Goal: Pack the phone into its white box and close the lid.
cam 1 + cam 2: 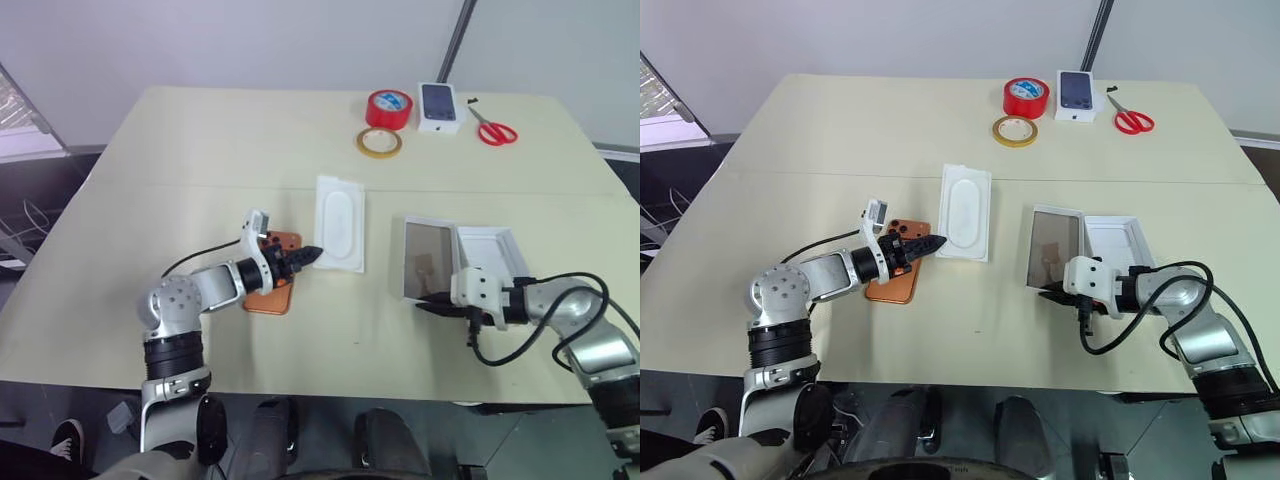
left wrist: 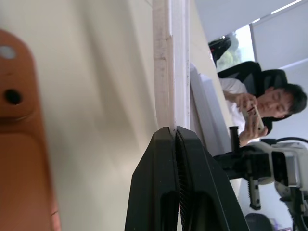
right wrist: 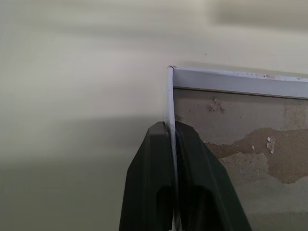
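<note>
The orange phone (image 1: 275,298) lies flat on the table at the near left, camera bump up. My left gripper (image 1: 312,253) hovers over its far end, shut on the edge of a white insert (image 1: 340,222) with a rounded recess. The white box (image 1: 425,250) with its brownish floor sits at the near right, and the white lid (image 1: 490,250) lies right beside it. My right gripper (image 3: 168,124) is shut on the box's thin near wall (image 3: 169,96).
At the table's far edge stand a red tape roll (image 1: 389,108), a yellow tape ring (image 1: 380,142), a small white box printed with a phone picture (image 1: 440,107) and red scissors (image 1: 493,130). A seated person (image 2: 260,101) shows beyond the table in the left wrist view.
</note>
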You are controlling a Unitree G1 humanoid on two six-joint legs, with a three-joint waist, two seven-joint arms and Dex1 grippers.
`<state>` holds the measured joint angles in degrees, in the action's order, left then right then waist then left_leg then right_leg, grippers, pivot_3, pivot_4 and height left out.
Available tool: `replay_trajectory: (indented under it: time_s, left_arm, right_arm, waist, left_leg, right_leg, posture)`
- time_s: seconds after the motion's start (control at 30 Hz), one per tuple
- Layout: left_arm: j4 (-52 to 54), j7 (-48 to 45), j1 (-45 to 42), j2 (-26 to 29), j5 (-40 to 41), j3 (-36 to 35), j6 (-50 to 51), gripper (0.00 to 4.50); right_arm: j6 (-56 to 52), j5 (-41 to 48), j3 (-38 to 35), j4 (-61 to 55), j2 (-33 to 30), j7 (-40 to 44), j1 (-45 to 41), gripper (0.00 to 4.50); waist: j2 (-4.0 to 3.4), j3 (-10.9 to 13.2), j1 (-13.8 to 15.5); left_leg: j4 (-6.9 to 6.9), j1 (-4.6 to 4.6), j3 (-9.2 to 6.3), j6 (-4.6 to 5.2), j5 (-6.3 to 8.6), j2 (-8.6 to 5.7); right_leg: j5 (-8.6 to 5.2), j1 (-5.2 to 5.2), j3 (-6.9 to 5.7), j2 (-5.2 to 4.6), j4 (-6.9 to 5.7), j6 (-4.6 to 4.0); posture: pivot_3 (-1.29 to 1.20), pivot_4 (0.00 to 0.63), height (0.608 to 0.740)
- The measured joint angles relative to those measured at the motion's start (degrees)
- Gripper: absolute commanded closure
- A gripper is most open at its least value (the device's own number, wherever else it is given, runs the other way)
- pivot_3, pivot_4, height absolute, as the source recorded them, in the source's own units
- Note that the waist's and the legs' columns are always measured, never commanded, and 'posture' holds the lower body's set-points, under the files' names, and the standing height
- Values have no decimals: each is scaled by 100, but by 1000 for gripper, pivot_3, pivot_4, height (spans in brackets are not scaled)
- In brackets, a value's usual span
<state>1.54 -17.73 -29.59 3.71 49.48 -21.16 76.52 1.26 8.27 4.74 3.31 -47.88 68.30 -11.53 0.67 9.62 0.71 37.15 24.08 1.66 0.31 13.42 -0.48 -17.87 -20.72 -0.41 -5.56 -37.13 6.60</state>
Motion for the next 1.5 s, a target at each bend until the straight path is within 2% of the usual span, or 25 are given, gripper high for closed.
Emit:
replay_trajectory:
  time_s: [0.1,0.27,0.4,0.5,0.53,0.7,0.83,0.97,1.1,1.33,1.43,1.5]
  left_arm:
    - [80,209,-21,-301,163,-185,-210,4500]
    - [134,328,-22,-172,364,-158,84,4500]
    - [139,503,56,-343,425,-98,188,4500]
    - [139,633,75,-456,549,-124,247,4500]
    - [143,673,76,-481,563,-114,250,4500]
    - [341,819,194,-573,626,-21,260,4500]
    - [453,966,352,-672,759,-33,328,4500]
    - [566,1053,588,-716,904,13,602,4500]
    - [531,1036,647,-579,1005,143,962,4500]
    - [440,966,640,-518,973,353,821,4500]
    - [318,934,640,-556,967,422,764,3530]
    - [263,933,640,-582,974,412,691,2636]
  right_arm:
    - [-166,49,185,-177,223,32,-70,4473]
    - [-268,12,499,-515,562,-34,-141,4473]
    - [-404,-14,780,-762,808,-112,-259,4473]
    - [-861,154,771,-830,808,-143,-294,3640]
    - [-1003,217,771,-861,807,-141,-293,3230]
    - [-1074,276,453,-1103,622,-287,-175,607]
    - [-1179,590,-265,-1290,128,-254,151,607]
    - [-1043,631,-833,-998,-291,-245,389,607]
    - [-820,552,-967,-575,-347,-259,430,607]
    - [-699,528,-963,-524,-320,-346,286,607]
    - [-669,513,-954,-525,-315,-392,244,548]
    - [-706,537,-954,-527,-271,-420,218,548]
  waist:
    - [1,1,-9]
    - [3,2,-12]
    - [7,4,13]
    - [13,8,9]
    - [13,8,5]
    - [12,8,13]
    - [16,10,14]
    - [16,10,6]
    - [15,10,-4]
    - [14,9,7]
    - [14,9,12]
    - [15,10,7]
  left_leg:
    - [-2,1,0,-1,0,2]
    - [-3,2,-1,-1,-1,2]
    - [3,10,-2,-2,-1,-3]
    - [5,13,-3,-2,0,-3]
    - [4,13,-4,-1,1,-3]
    - [3,29,-3,-2,0,-3]
    - [4,31,-4,10,7,-3]
    - [2,29,-5,24,14,-3]
    - [2,29,-5,20,11,-2]
    - [4,29,-5,3,2,-2]
    - [4,30,-5,2,1,-3]
    - [4,30,-5,3,1,-3]
  right_leg:
    - [0,-3,0,1,0,1]
    - [0,-5,0,4,-1,1]
    - [0,-6,-3,0,-1,1]
    - [0,-7,-3,-2,0,0]
    - [0,-8,-3,-2,0,0]
    - [1,-26,-3,-2,-1,0]
    - [1,-24,-3,-4,2,-1]
    - [0,-24,-3,-3,2,-2]
    - [0,-26,-2,0,1,-2]
    - [0,-23,-3,-1,2,-2]
    - [0,-23,-3,-1,3,-2]
    - [0,-24,-3,-1,3,-2]
  posture:
    - [0,150,728]
    - [0,150,728]
    - [0,150,728]
    - [0,150,728]
    - [0,150,728]
    - [0,150,728]
    - [0,150,728]
    - [0,150,728]
    - [0,150,728]
    - [0,150,728]
    - [0,150,728]
    - [0,150,728]
